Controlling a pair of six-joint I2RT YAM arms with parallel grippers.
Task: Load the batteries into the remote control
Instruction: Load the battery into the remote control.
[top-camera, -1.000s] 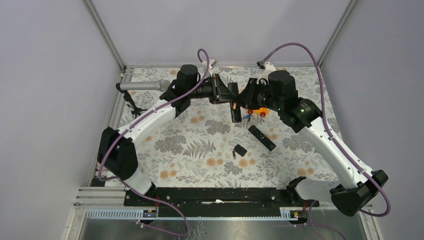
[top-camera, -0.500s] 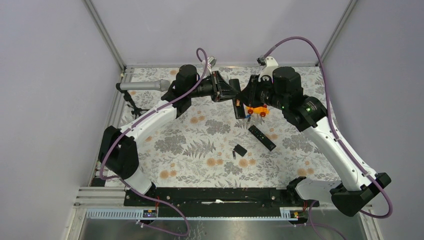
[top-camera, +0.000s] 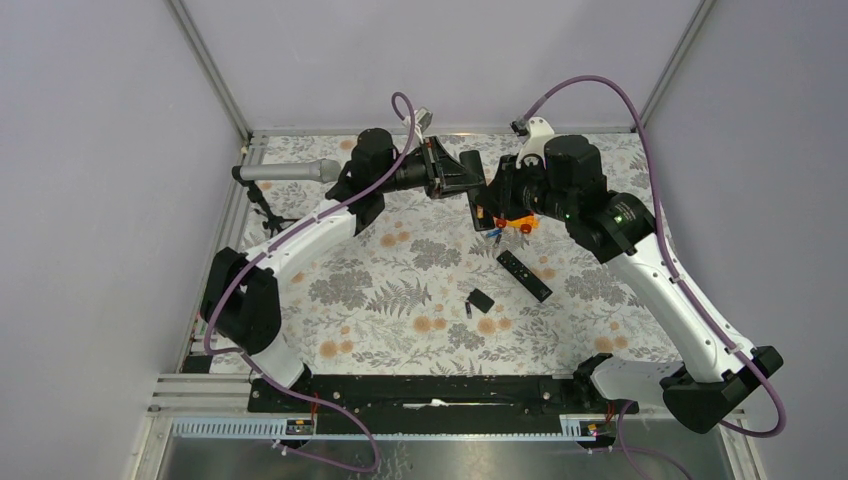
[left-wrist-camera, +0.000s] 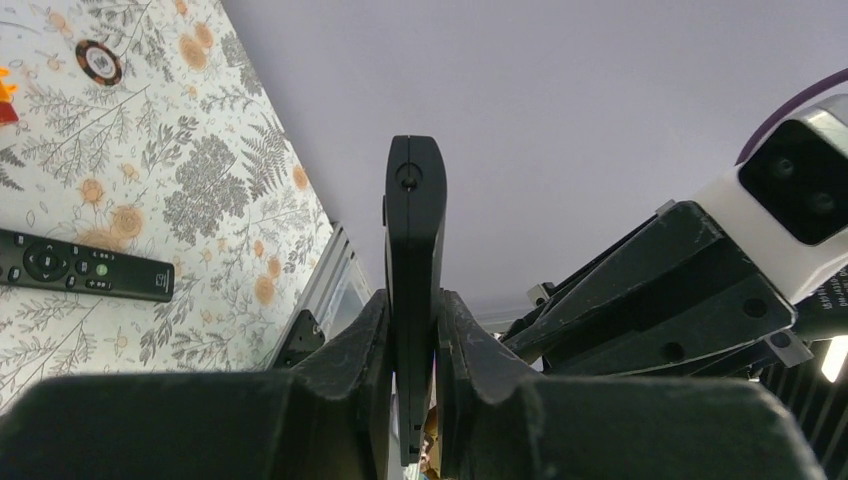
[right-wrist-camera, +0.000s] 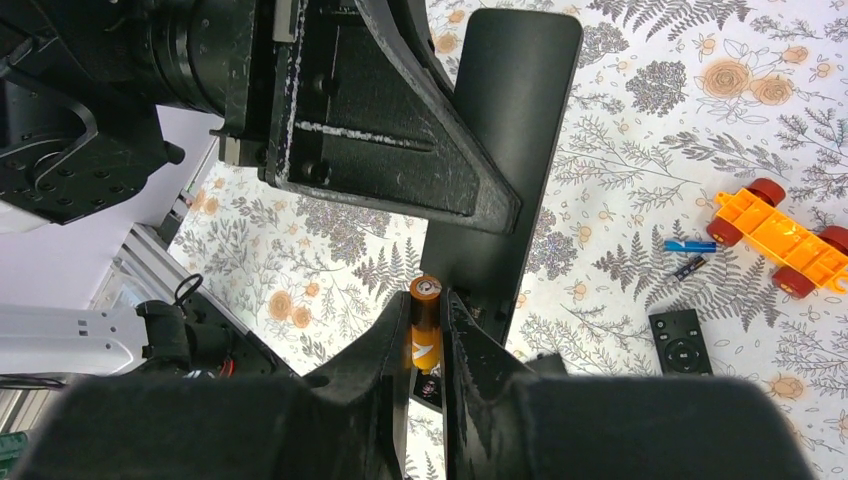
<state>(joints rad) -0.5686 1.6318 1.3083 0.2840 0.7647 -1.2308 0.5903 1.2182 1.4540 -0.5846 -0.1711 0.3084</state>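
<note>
My left gripper (left-wrist-camera: 413, 310) is shut on the plain black remote control (left-wrist-camera: 415, 220) and holds it edge-on in the air above the far middle of the table (top-camera: 478, 208). My right gripper (right-wrist-camera: 427, 320) is shut on an orange battery (right-wrist-camera: 425, 325), held upright right against the remote's open lower end (right-wrist-camera: 510, 150). A blue battery (right-wrist-camera: 690, 245) and a dark battery (right-wrist-camera: 688, 267) lie on the cloth beyond. The small black cover (top-camera: 481, 299) lies on the cloth with another thin battery (top-camera: 468, 311) beside it.
A second black remote, button face up (top-camera: 524, 275), lies right of centre; it also shows in the left wrist view (left-wrist-camera: 85, 265). An orange toy block with red knobs (right-wrist-camera: 780, 235) sits by the loose batteries. A grey cylinder on a stand (top-camera: 285, 172) is at the far left.
The left gripper has shifted slightly toward the far side, with the remote lifted a little. The right gripper with its battery has closed in on the remote's end.
</note>
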